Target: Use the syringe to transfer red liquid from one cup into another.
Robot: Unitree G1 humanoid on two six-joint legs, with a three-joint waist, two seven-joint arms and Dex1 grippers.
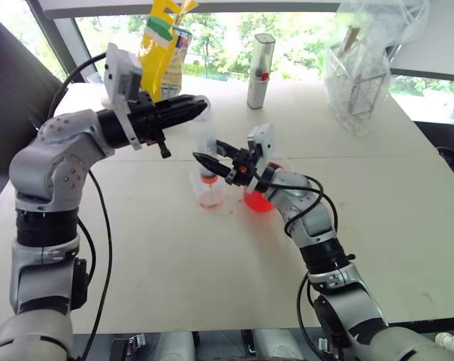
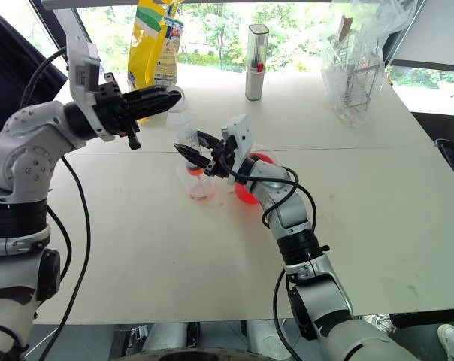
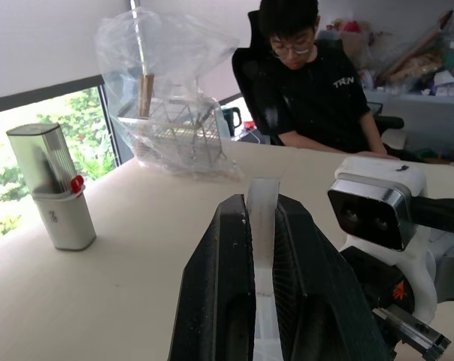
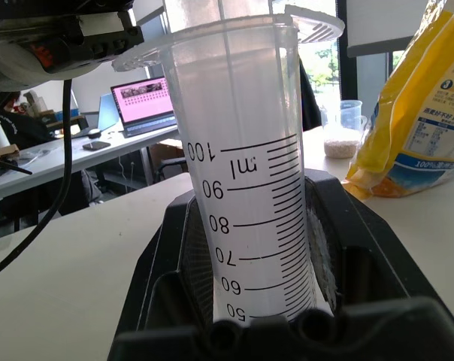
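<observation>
The right tool (image 1: 212,162) is clamping the syringe (image 1: 205,143) upright over the small clear cup (image 1: 210,191) while the left tool (image 1: 191,107) is pinching its plunger, so an off-axis push is risking red liquid squirting across the worktop (image 1: 174,256).
</observation>
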